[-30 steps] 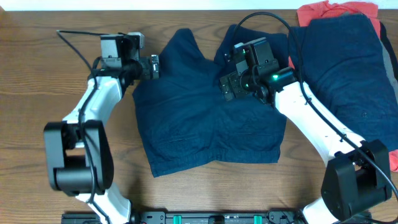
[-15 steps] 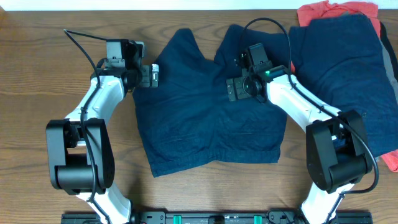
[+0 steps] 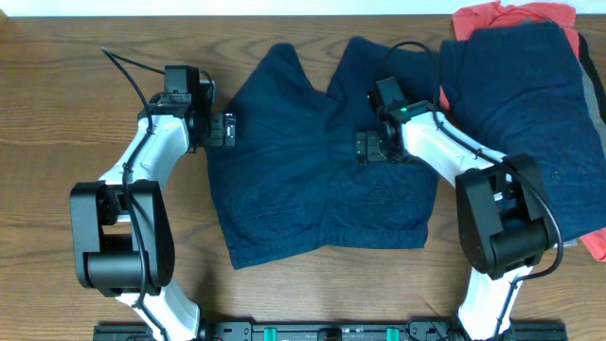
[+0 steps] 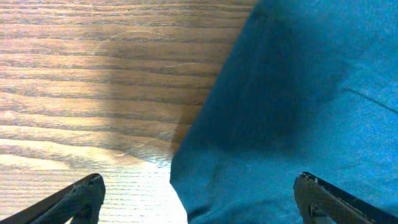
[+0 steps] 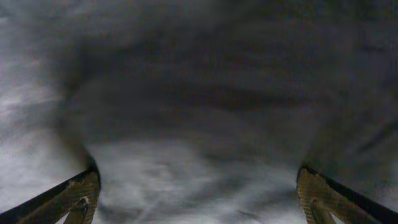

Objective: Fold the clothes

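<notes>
Both legs of the navy shorts (image 3: 303, 189) point to 12 o'clock, mid-table. The left gripper (image 3: 227, 130), wide open and empty, has the cloth's edge at 3 o'clock. The right gripper (image 3: 371, 148), equally wide and empty, rests on the fabric.

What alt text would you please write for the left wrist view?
The edge of the navy shorts runs diagonally across the wooden table, fabric filling the right. The left arm's two fingers sit spread wide at the bottom corners, straddling it.
</notes>
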`<move>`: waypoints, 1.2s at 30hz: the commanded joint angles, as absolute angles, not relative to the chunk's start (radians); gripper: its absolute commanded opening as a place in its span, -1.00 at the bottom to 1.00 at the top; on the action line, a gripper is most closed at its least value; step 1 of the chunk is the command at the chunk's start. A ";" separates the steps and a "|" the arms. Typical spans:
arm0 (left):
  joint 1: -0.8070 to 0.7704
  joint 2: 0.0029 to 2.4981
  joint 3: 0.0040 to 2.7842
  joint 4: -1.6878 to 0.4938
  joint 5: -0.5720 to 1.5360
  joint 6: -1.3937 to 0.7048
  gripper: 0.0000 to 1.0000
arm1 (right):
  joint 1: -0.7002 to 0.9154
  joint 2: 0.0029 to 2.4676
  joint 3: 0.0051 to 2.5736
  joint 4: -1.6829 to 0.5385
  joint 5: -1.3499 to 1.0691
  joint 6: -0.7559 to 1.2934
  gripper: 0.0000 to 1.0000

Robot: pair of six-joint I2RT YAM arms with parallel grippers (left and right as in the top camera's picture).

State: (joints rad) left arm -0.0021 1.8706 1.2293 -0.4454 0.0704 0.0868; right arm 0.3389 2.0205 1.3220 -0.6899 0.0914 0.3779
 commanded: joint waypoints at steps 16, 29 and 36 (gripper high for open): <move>0.054 1.808 1.250 -0.496 0.051 0.047 0.96 | 0.323 2.267 1.343 -0.191 0.064 0.124 0.98; 0.130 1.778 1.250 -0.574 0.051 0.048 0.96 | 0.432 2.471 1.742 -0.261 -0.038 -0.202 0.98; 0.139 1.778 1.250 -0.590 0.051 0.048 0.96 | 0.490 2.474 1.842 -0.257 -0.027 -0.259 0.99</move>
